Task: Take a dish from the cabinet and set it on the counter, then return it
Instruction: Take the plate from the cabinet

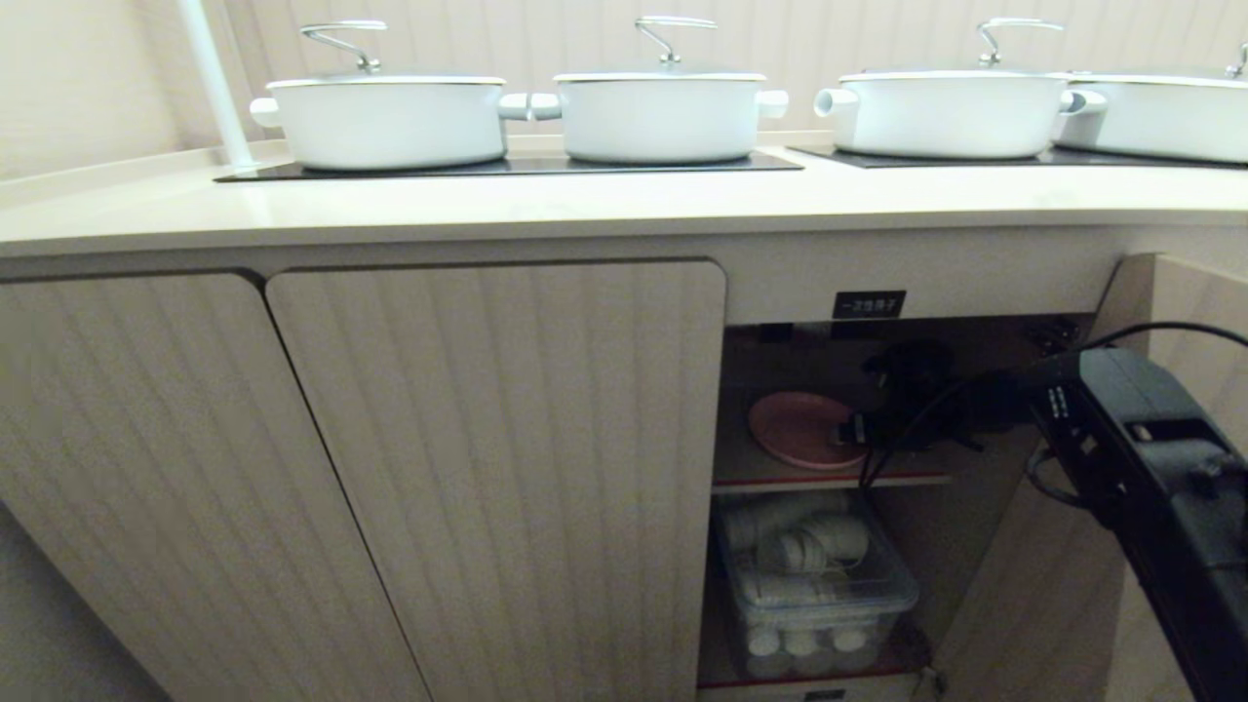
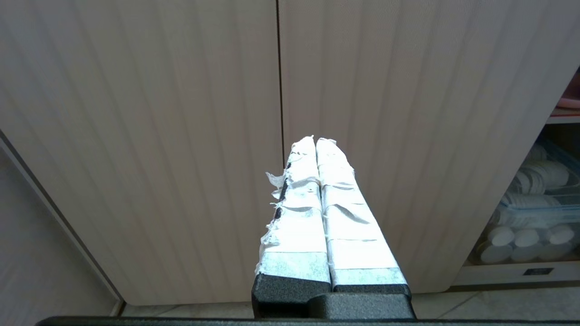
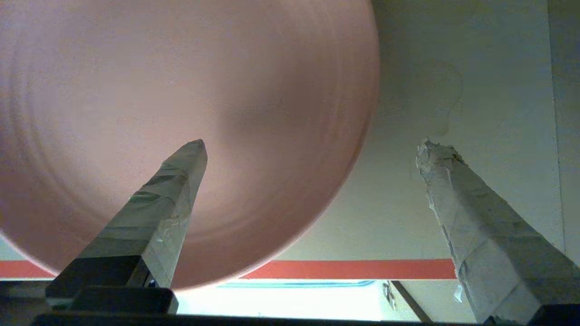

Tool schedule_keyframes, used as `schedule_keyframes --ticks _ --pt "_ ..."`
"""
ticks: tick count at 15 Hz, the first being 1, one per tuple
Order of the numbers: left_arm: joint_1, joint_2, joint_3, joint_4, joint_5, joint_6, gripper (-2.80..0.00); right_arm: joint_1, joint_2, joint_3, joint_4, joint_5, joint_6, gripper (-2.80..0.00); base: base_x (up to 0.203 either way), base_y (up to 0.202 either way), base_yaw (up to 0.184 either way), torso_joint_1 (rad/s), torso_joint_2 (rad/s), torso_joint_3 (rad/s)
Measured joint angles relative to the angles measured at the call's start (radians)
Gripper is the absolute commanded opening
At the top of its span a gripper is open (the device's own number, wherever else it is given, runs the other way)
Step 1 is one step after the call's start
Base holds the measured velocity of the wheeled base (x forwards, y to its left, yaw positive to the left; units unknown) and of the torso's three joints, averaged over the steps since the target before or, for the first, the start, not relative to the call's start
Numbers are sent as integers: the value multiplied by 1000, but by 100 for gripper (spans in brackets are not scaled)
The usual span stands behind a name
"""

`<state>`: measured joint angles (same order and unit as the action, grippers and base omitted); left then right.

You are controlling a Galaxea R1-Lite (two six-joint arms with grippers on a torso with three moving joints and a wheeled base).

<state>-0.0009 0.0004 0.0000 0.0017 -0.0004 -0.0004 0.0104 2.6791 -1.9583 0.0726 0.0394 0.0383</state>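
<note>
dish [image 3: 158,90] on the upper shelf [image 1: 829,480] of the open cabinet [image 1: 975,292] | we judge it stiff, light, smooth and breakable; take it at the near rim | right gripper [image 3: 312,149] spread wide, one finger over the dish, seemingly not gripping | left gripper [image 2: 316,141] closed, parked by shut doors | bin [image 1: 829,595] of cups below; shelf edge crowds the approach

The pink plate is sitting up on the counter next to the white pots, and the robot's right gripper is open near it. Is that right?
Not quite. The pink plate is not on the counter; it sits on the shelf inside the open cabinet, as the head view shows. The rest holds: the right gripper is open near it, one finger over the plate and the other beside it, in the right wrist view.
</note>
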Motion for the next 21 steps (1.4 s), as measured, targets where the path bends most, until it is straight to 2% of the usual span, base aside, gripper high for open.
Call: schedule_keyframes --ticks 21 --pt "0 0 0 0 -1 0 -280 1 32 -7 -30 0 -5 0 0 0 0 0 0 0"
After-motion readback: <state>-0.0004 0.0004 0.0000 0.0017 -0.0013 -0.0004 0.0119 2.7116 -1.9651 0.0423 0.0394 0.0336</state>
